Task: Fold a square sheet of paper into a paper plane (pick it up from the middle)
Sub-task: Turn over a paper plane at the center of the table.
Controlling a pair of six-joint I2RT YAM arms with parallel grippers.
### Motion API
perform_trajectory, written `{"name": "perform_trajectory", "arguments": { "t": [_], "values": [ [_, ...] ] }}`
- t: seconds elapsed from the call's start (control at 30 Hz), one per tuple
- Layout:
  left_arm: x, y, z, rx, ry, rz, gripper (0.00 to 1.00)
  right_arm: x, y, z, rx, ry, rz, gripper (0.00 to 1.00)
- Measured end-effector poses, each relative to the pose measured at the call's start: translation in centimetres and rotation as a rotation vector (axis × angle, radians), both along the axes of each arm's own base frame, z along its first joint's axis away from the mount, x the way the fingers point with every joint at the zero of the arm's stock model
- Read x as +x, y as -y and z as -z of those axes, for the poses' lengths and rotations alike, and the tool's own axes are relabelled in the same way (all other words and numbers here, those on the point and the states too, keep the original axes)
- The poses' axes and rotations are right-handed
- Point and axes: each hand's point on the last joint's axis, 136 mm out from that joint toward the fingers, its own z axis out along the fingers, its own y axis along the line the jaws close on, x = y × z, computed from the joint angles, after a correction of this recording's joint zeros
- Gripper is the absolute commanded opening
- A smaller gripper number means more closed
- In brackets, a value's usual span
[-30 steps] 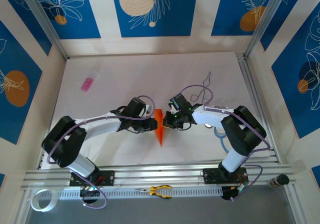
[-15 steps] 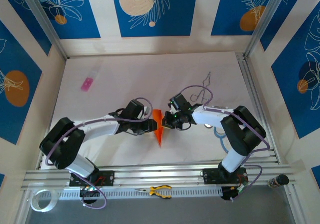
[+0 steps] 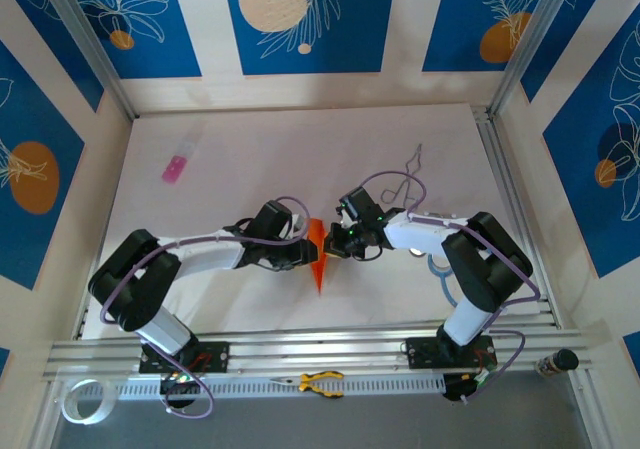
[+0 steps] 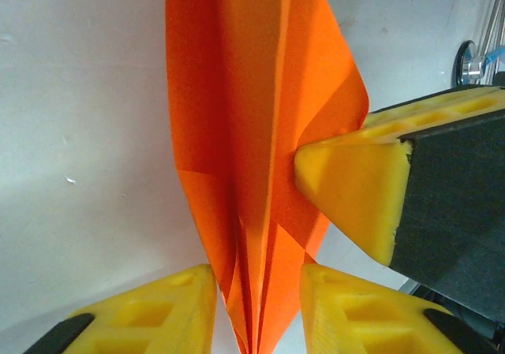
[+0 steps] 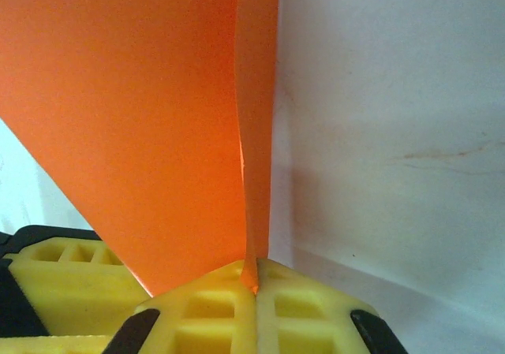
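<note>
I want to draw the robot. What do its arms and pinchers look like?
Both the left arm and right arm have white tubes with chunky black joints and loopy purple cables. The left gripper and right gripper have yellow fingers with a waffle pattern, backed in black.

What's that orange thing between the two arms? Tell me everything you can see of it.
The orange paper is a thin, bright sheet folded into a slim dart with lengthwise creases, its point aimed at the arms' bases. It is midway across the table. The right gripper is shut on a thin flap; the left gripper straddles its narrow end, whether pinching is unclear.
</note>
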Motion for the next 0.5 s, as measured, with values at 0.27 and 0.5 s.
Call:
{"name": "perform_trajectory", "arguments": {
  "t": [0.27, 0.5],
  "values": [
    [-0.4, -0.1, 0.08, 0.022, 0.004, 0.002, 0.31, -0.05, -0.03, 0.0, 0.002, -0.004, 0.001, 0.01],
    [-0.78, -0.4, 0.24, 0.056, 0.006, 0.005, 0.28, -0.05, -0.02, 0.03, 0.002, -0.005, 0.001, 0.01]
  ]
}}
